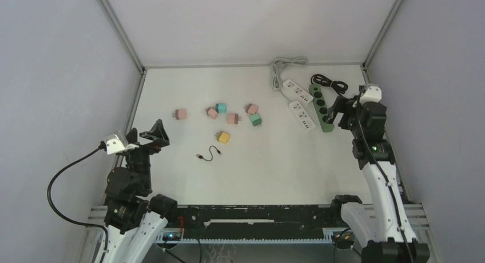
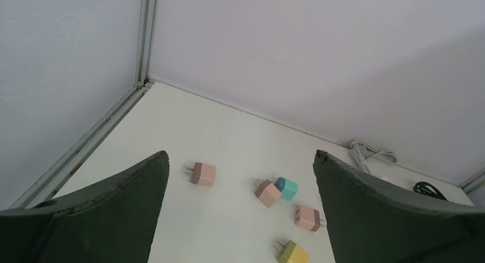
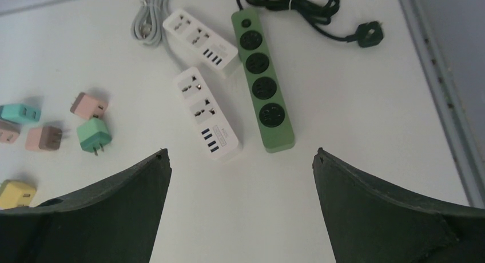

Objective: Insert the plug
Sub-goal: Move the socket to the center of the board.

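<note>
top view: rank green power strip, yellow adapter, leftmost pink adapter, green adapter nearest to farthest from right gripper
1. green power strip, beside the right gripper
2. green adapter, cluster's right end
3. yellow adapter, mid-table
4. leftmost pink adapter, far left

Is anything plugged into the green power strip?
No, the green power strip is empty: its four sockets show bare, and the plugs lie apart.

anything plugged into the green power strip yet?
No, all four round sockets of the green power strip are plainly empty in the right wrist view.
</note>
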Controlling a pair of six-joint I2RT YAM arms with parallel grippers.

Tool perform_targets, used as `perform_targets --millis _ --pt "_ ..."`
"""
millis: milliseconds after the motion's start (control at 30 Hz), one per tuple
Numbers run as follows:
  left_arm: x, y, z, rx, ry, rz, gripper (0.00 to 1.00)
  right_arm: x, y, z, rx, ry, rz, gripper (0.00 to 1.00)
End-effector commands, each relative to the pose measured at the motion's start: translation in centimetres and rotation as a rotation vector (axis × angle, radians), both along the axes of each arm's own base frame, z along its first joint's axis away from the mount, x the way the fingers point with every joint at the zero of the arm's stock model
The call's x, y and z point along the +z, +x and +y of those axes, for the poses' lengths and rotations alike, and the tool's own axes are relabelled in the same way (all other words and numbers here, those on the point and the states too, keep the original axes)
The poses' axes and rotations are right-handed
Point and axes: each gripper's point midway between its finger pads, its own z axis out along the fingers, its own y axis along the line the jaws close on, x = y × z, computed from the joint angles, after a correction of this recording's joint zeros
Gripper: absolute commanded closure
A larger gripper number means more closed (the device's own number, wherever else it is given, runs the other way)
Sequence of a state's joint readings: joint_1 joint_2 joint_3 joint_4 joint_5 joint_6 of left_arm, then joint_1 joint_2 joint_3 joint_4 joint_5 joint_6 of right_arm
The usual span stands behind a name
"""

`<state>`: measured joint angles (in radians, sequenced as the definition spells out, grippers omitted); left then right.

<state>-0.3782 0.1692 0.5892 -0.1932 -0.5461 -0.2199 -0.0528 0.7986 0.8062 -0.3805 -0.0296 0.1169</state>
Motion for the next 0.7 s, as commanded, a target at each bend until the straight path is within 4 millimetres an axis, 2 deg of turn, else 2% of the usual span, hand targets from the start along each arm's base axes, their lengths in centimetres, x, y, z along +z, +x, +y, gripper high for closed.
perform_targets --millis 0,300,433,567,667 --pt "0.3 0.2 -0.5 -0.024 0.003 -0.023 0.00 1.0 2.7 1.6 0.086 -0.021 -0.019 0.00" --pt "-0.5 1.1 -1.2 -0.042 0.029 0.011 0.00 -4.8 7.9 5.1 0.208 0.005 0.183 0.00" --pt "-0.8 1.5 -1.5 -0.049 0.039 0.030 0.00 -8.4 9.8 6.8 0.267 0.007 0.334 0.00" --pt "-1.1 1.9 -1.6 -0.046 0.050 0.047 0.00 -12.0 11.4 7.7 0.288 0.002 0.458 0.01" --pt "-1.3 2.1 -1.6 -0.043 0.055 0.057 0.00 -13.6 12.5 8.0 0.292 -0.039 0.508 0.02"
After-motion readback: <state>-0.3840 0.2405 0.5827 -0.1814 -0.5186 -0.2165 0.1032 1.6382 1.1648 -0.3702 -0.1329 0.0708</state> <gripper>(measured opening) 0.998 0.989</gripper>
